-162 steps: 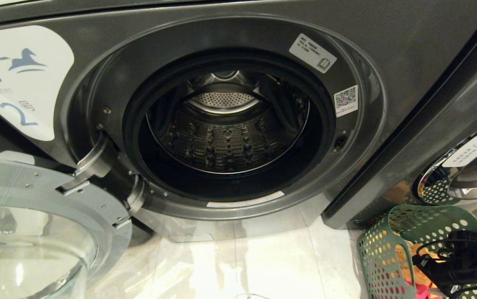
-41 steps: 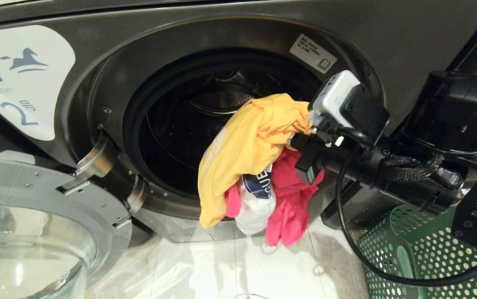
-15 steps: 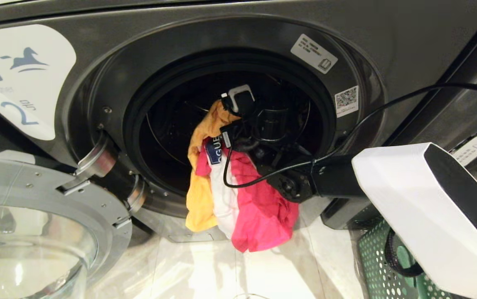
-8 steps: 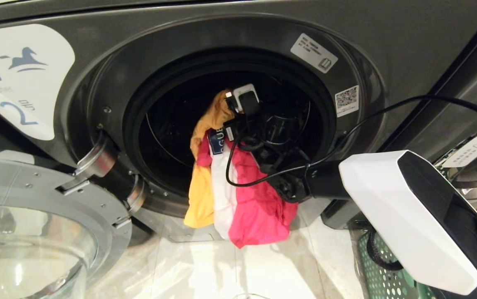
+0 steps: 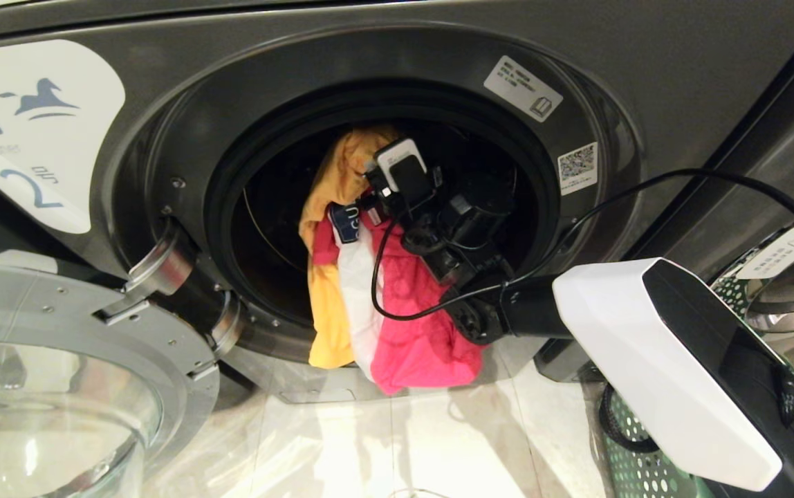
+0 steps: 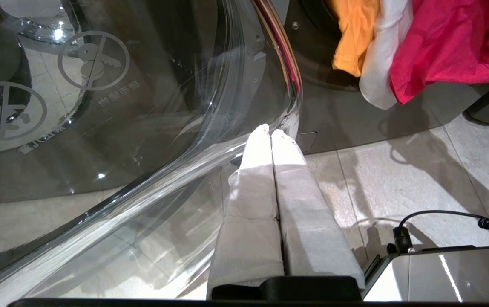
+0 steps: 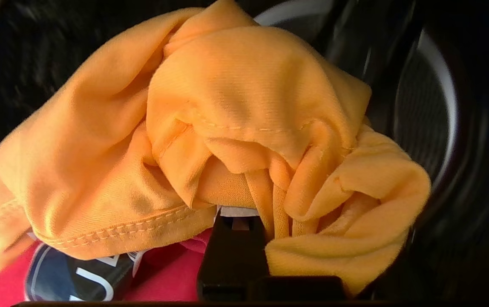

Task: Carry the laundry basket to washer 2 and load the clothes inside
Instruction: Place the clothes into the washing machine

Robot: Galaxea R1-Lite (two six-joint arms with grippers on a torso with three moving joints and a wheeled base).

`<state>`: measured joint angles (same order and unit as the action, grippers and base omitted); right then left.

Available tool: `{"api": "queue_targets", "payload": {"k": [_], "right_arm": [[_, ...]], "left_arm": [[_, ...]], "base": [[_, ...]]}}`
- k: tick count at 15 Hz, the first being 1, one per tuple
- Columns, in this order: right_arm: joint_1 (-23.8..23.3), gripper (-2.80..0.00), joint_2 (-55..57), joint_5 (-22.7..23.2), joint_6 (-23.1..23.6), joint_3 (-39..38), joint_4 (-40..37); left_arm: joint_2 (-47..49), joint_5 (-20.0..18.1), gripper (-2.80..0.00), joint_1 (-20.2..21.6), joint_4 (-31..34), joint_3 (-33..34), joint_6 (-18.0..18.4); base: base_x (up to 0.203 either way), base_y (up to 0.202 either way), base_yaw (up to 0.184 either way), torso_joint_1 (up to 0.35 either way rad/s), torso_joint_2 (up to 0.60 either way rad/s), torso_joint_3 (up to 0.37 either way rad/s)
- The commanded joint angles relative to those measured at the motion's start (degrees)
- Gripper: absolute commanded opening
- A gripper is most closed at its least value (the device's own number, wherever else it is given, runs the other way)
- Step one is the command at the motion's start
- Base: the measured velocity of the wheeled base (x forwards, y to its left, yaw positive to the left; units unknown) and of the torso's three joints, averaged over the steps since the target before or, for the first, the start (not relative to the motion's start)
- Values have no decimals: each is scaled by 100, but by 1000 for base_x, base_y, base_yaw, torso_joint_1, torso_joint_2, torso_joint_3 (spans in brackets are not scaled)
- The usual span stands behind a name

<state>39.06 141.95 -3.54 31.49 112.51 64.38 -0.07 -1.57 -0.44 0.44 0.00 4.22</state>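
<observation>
Yellow-orange, pink-red and white, the clothes (image 5: 376, 277) are three soft garments bunched together, hanging over the lower rim of washer 2 (image 5: 397, 62), whose door stands open; the right gripper (image 5: 369, 190), inside that mouth, is clenched on the clothes. Since a second ago the bundle has risen and gone deeper into washer 2; the left gripper (image 6: 270, 134), pressed shut and empty, sits beside its glass door (image 6: 121, 128); one laundry basket (image 5: 635, 470) stands right of washer 2.

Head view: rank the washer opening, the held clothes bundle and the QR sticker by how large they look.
1. Washer opening, largest.
2. Clothes bundle, hanging over the opening's lower rim.
3. QR sticker, far the smallest.
No near ties.
</observation>
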Motion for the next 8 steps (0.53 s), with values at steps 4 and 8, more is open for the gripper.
{"api": "queue_targets", "payload": {"k": [4, 8], "right_arm": [[-4, -280, 119, 106, 69, -31, 246], [-116, -280, 281, -568, -485, -32, -636]], "left_arm": [[7, -1, -280, 0, 0, 0, 0], [7, -1, -280, 0, 0, 0, 4]], "base": [[0, 0, 0, 0, 0, 0], [0, 0, 0, 0, 0, 0]]}}
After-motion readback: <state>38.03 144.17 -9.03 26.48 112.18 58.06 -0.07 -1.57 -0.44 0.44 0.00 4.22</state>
